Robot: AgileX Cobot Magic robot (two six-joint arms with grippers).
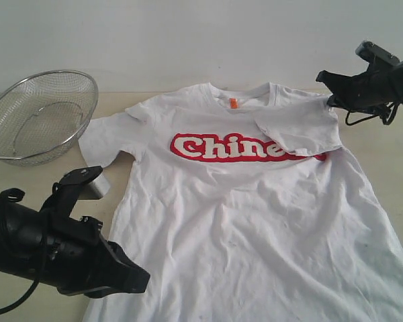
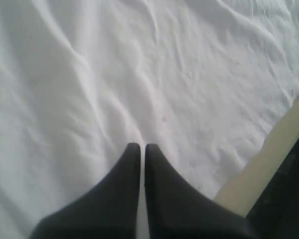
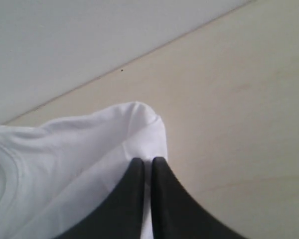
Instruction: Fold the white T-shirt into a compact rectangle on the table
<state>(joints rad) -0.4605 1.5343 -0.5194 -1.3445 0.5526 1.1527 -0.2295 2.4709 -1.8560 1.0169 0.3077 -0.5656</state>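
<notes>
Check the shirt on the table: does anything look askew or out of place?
Yes. One sleeve of the white T-shirt is folded inward over the chest, hiding the end of the red lettering, while the other sleeve lies spread out, so the shirt looks lopsided. A wire mesh basket sits beside it.

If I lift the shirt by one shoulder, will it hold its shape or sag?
Likely floppy: the T-shirt lies in soft wrinkles and one sleeve is folded over the lettering, so it should drape. Probably light: the cloth looks thin. Pushed, it would likely bunch up rather than slide across the table.
</notes>
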